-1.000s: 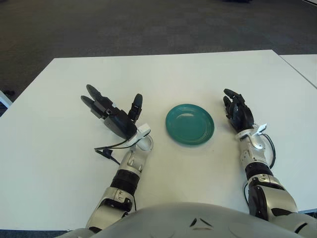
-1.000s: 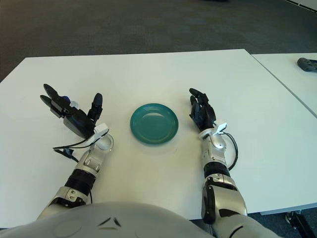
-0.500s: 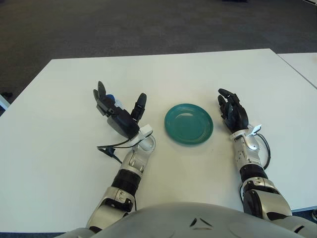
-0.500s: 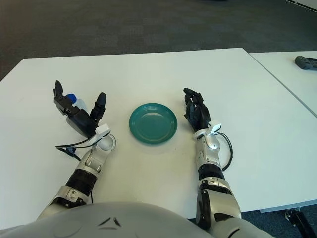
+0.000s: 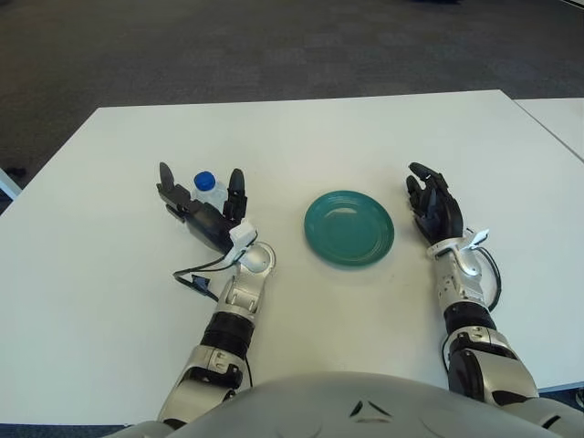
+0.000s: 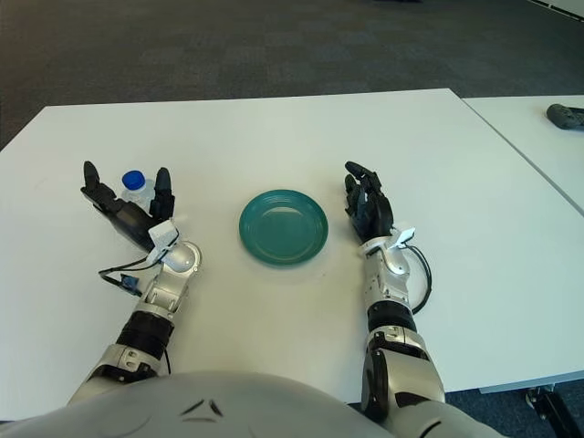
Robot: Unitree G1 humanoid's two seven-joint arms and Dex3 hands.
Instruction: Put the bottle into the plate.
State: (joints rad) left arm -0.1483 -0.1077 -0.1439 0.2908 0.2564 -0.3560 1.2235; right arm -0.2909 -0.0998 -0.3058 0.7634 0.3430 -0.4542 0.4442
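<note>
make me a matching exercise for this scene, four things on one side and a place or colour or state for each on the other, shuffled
Things:
1. bottle
2. plate
3. left hand
4. right hand

Descriptions:
A. teal, nothing on it, in the middle of the table
B. fingers spread either side of the bottle, not closed on it
C. clear with a blue cap, upright, left of the plate
D. raised to the right of the plate, holding nothing

Pairs: 1-C, 2-A, 3-B, 4-D
</note>
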